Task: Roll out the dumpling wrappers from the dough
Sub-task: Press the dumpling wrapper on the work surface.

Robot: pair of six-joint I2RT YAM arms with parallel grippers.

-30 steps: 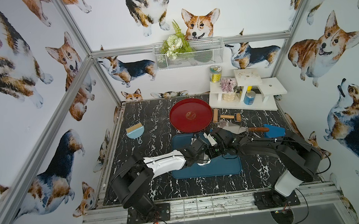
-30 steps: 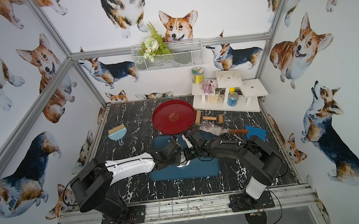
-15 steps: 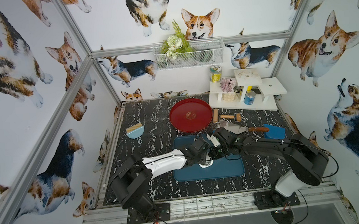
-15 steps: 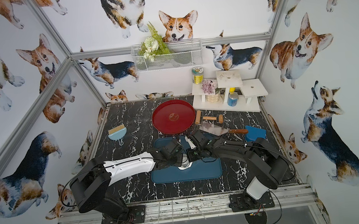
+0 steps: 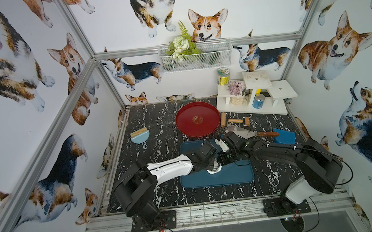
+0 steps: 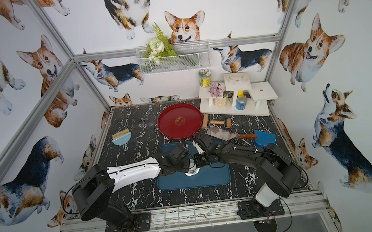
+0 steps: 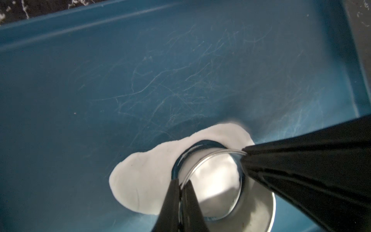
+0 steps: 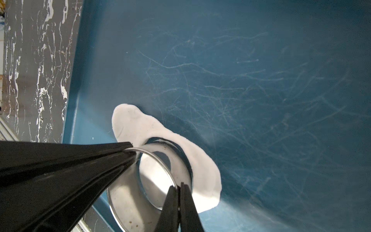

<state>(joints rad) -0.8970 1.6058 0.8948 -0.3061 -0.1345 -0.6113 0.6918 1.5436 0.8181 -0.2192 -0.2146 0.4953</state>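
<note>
The dough is a flattened, ragged white sheet on the blue tray, also visible as dough in the right wrist view. A round metal cutter stands pressed into it, and white dough fills the ring's inside. My left gripper is shut on the cutter's rim. My right gripper is shut on the opposite side of the rim. In both top views the two wrists meet over the tray and hide most of the dough. No separate dumpling wrappers are in view.
Behind the tray lies a red plate. To its right are a wooden roller, a metal scraper with a wooden handle and a blue block. A brush with a dustpan lies at the left. A white shelf stands at the back right.
Both arms have shifted slightly over the tray while staying together on the cutter. The grips are unchanged.
</note>
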